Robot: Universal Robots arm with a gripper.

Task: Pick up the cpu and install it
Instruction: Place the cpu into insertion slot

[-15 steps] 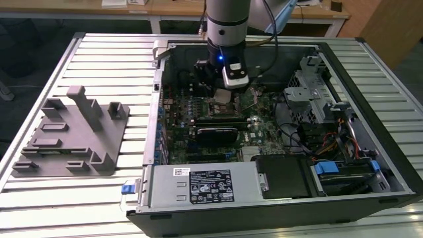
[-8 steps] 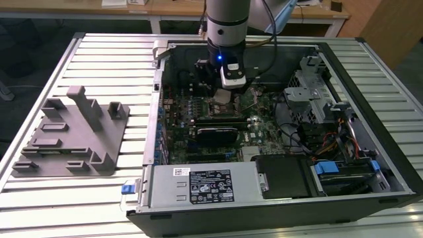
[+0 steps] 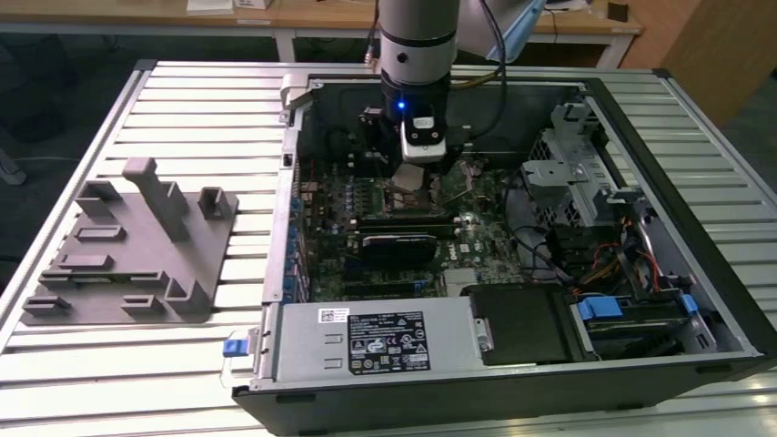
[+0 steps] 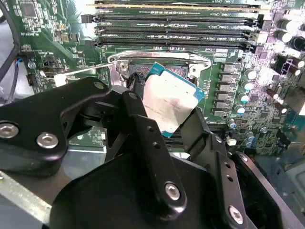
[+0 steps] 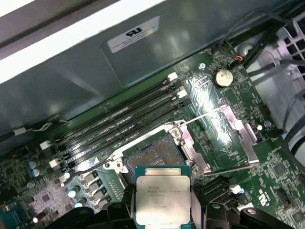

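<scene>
One cpu (image 5: pixel 163 195), silvery-grey top and pale edge, clamped by opposite edges between two black fingers (image 4: pixel 143 129) of one gripper (image 3: pixel 413 175); held over one motherboard (image 3: pixel 479 232), overlapping one edge of one socket (image 5: pixel 151 153) in the first wrist view, not seated. Socket black-framed, open, empty; one metal load plate (image 5: pixel 231 126) swung back beside it. One bank of long dark memory slots (image 5: pixel 119 125) just beyond, exact number unclear. One round coin battery (image 5: pixel 222 76) farther along the board. All inside one open computer case (image 3: pixel 486 405) on one slatted table (image 3: pixel 182 100); one grey fixture tray (image 3: pixel 127 246) well apart, at the exterior view's left.
</scene>
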